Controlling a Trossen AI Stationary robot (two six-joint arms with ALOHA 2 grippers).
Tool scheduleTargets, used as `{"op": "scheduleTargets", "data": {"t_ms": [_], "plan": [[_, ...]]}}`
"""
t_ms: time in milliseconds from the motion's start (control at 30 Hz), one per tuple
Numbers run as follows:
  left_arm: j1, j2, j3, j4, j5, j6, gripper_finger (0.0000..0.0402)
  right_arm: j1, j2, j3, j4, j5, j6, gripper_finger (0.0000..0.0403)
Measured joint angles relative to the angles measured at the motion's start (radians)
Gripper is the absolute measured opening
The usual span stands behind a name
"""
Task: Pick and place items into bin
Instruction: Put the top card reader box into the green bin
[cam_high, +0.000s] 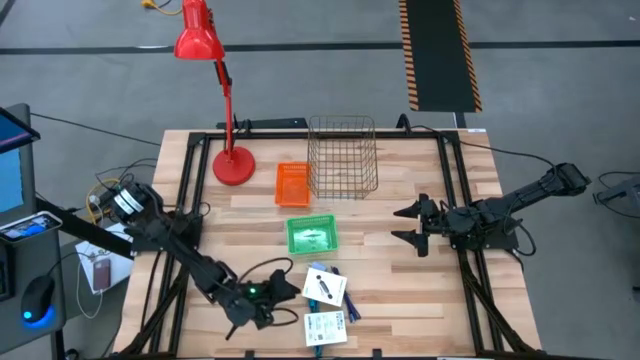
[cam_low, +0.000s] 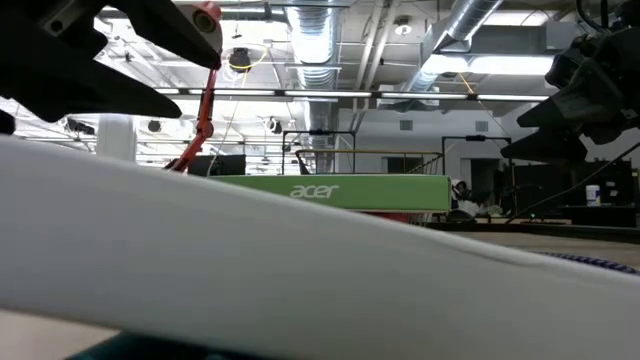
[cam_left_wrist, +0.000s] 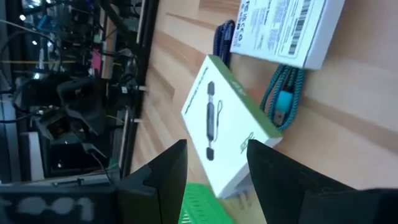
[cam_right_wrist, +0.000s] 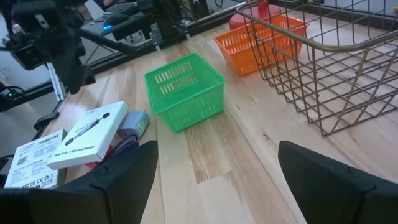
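Observation:
A white card pack with dark print and a green edge (cam_left_wrist: 227, 124) (cam_high: 325, 286) lies flat on the wooden table near its front edge, partly over a teal braided piece (cam_left_wrist: 283, 99) and a dark blue one (cam_left_wrist: 224, 37). A second white pack (cam_high: 325, 328) (cam_left_wrist: 286, 25) lies nearer the front edge. My left gripper (cam_left_wrist: 214, 155) (cam_high: 285, 290) is open just left of the first pack, whose near corner shows between the fingertips. My right gripper (cam_high: 408, 225) (cam_right_wrist: 217, 162) hangs open over the table's right half, holding nothing. The green bin (cam_high: 312, 236) (cam_right_wrist: 183, 90) stands at mid-table.
An orange bin (cam_high: 292, 185) and a wire basket (cam_high: 343, 155) stand behind the green bin, and a red desk lamp (cam_high: 232, 160) is at the far left. In the low view a white pack (cam_low: 300, 280) right in front of the camera blocks most of the table.

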Motion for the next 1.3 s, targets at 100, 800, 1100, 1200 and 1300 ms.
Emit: {"op": "scheduleTargets", "data": {"t_ms": [100,800,1100,1200,1300], "plan": [[-0.015,0.034,0.031,-0.007,-0.019,-0.025,0.0160,0.000,0.000,0.000,0.000,0.000,0.000,0.0327],[-0.077,0.218,0.212,-0.075,-0.048,-0.154,0.0160,0.000,0.000,0.000,0.000,-0.001,0.000,0.0327],[-0.099,0.218,0.222,-0.135,-0.046,-0.231,0.0160,0.000,0.000,0.000,0.000,-0.002,0.000,0.0327],[-0.101,0.218,0.222,-0.134,-0.042,-0.231,0.0160,0.000,0.000,0.000,0.000,-0.002,0.000,0.0327],[-0.101,0.218,0.222,-0.134,-0.015,-0.231,0.0160,0.000,0.000,0.000,0.000,-0.002,0.000,0.0327]]}}
